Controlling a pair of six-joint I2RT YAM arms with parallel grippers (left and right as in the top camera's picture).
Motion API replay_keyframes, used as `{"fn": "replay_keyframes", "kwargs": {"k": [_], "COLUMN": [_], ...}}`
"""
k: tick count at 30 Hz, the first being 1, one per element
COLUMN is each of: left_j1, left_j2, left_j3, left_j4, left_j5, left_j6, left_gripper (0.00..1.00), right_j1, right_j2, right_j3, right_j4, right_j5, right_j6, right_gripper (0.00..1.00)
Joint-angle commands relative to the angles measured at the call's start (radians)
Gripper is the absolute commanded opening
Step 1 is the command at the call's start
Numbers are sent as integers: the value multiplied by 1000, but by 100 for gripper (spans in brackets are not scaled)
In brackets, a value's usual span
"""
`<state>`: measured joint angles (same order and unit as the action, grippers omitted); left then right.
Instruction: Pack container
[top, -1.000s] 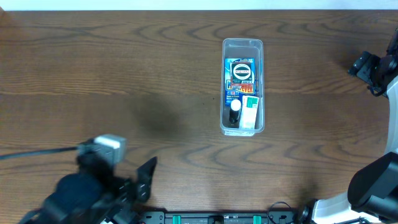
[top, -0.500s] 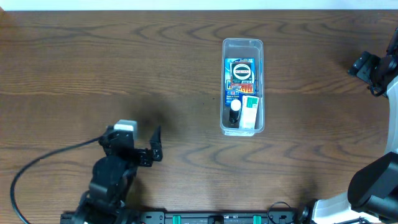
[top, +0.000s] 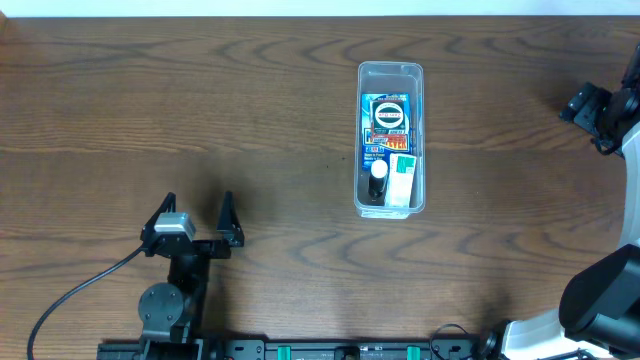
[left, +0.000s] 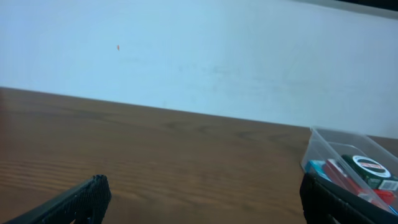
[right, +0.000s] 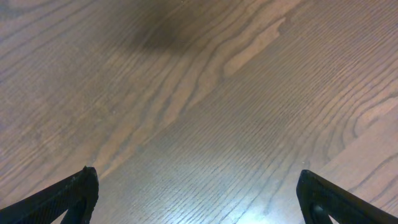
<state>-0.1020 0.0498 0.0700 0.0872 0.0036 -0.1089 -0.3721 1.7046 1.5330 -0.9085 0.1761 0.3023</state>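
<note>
Overhead view: container (top: 391, 78) at one o'clock, blue packet (top: 387, 128) lying lengthwise to fit its narrow shape. Left gripper (top: 196, 200) at seven, right gripper (right: 196, 179) at three, both spread wide, holding nothing.

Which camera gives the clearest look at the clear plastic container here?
Overhead: the container shows whole, rim to rim, with the items inside visible. The left wrist view catches only one end of the container, cropped at its right edge. The right wrist view shows only table.
</note>
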Motion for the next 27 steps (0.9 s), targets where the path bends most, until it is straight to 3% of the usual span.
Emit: {"fn": "replay_keyframes", "kwargs": {"k": [1,12,18,27], "left_j1": [15,46,64,67], "left_j2": [-50,-48,-48,-48], "left_j3": [-23,-66,-66,-66], "left_j4": [13,-35,-165,-158], "left_j5": [15,16,14,11], "left_j6": [39,72,90,90], "left_gripper": [98,98,98,98], "right_j1": [-6,-6,-6,-6], "right_j2": [8,8,8,8], "right_j3": [-4,-4,-4,-4], "right_j4": [-1,-1,-1,-1], "right_j5": [7,7,7,7], "right_j6": [-11,-11,-11,-11], "right_gripper": [99,99,99,99]}}
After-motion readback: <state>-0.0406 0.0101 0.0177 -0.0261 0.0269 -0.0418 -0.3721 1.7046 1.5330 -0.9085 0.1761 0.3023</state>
